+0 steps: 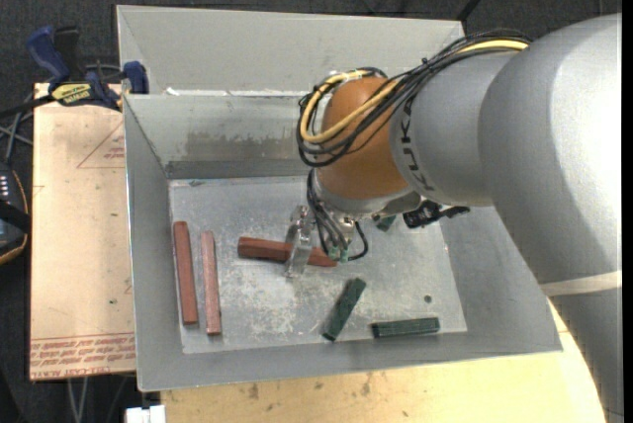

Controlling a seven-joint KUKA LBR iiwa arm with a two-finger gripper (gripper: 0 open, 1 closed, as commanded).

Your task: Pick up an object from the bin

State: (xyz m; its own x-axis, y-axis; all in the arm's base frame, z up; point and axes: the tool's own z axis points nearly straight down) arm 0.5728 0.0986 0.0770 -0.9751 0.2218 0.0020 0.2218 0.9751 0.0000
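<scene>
At the centre of the bin (148,213) my gripper (300,253) is down at the red-brown bar (265,250), with green sticks (343,308) at five o'clock. Open or clamped, I cannot tell. The bar lies flat, so the lift is not yet done.

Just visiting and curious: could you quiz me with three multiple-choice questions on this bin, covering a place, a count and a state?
1. Where is the end effector? A mid-bin, at a reddish-brown bar; B front left corner; C back left corner.
2. How many dark green bars lie front right? A one; B two; C four.
3. The two left reddish-brown bars lie: A crossed; B stacked; C side by side.
Answers: A, it is down at the middle bar; B, two lie front right; C, they run parallel.
</scene>
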